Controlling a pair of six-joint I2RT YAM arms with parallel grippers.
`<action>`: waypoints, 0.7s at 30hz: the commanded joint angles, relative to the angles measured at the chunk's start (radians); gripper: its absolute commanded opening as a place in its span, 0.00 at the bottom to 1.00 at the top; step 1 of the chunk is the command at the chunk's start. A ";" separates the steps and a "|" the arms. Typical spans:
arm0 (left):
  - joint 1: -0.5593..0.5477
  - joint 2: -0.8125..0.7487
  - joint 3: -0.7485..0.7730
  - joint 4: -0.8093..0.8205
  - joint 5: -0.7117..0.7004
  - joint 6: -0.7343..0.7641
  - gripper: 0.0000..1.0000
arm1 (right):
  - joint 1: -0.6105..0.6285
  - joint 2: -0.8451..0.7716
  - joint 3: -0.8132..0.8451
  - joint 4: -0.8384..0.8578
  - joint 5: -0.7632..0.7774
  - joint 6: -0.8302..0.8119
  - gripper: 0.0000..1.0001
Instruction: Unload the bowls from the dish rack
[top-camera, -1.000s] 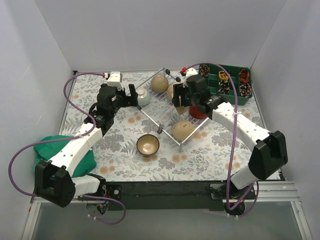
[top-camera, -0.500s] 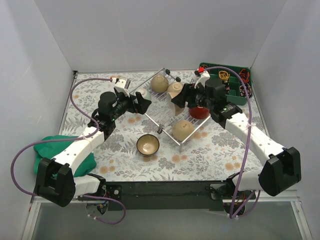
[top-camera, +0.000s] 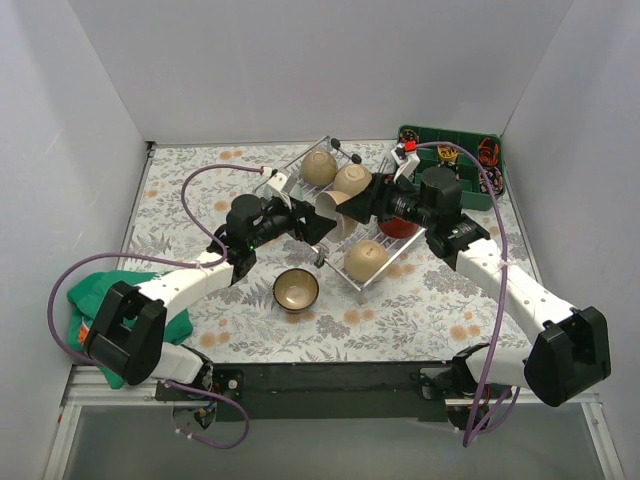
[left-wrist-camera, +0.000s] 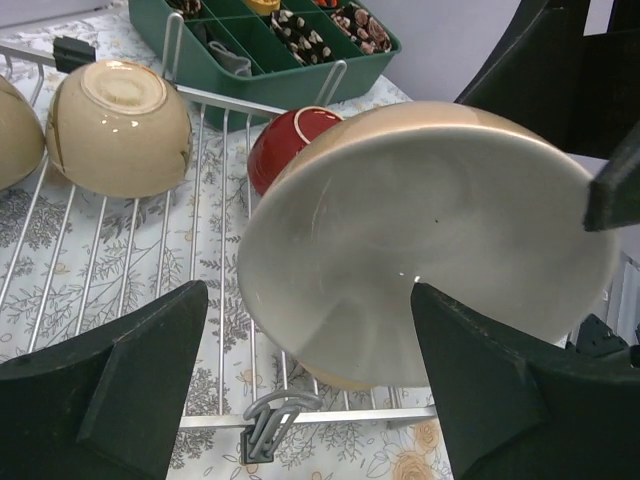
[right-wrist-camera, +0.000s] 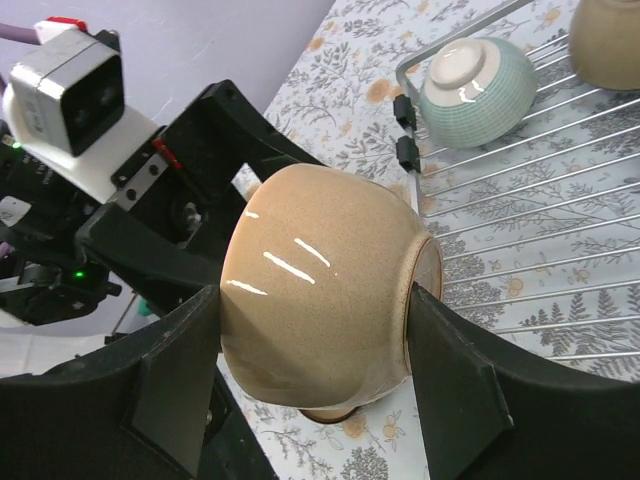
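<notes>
My right gripper (top-camera: 352, 205) is shut on a tan bowl (top-camera: 335, 210) and holds it on its side above the dish rack (top-camera: 300, 160). In the right wrist view (right-wrist-camera: 312, 300) one finger is on the bowl's (right-wrist-camera: 320, 290) rim side and the other on its base. My left gripper (top-camera: 316, 222) is open right in front of it. In the left wrist view (left-wrist-camera: 308, 290) the bowl's mouth (left-wrist-camera: 430, 250) faces me, between the spread fingers. Other tan bowls (top-camera: 319, 167) (top-camera: 352, 180) (top-camera: 366, 260), a red bowl (top-camera: 398, 226) and a celadon bowl (right-wrist-camera: 478, 90) sit on the rack.
A dark brown bowl (top-camera: 296, 290) stands upright on the floral table in front of the rack. A green compartment tray (top-camera: 470, 150) sits at the far right behind my right arm. A green cloth (top-camera: 130, 300) lies at the left edge.
My right gripper has lifted the tan bowl off the rack and turned it toward the left. My left arm has swung right from the celadon bowl to meet it.
</notes>
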 joint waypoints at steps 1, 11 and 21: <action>-0.012 0.020 0.024 0.076 0.011 -0.036 0.78 | -0.006 -0.048 -0.006 0.194 -0.087 0.077 0.07; -0.019 0.000 -0.010 0.092 -0.011 -0.089 0.16 | -0.006 -0.071 -0.067 0.244 -0.116 0.101 0.09; -0.019 -0.110 -0.039 -0.044 -0.132 -0.097 0.00 | -0.006 -0.109 -0.133 0.251 -0.129 0.084 0.64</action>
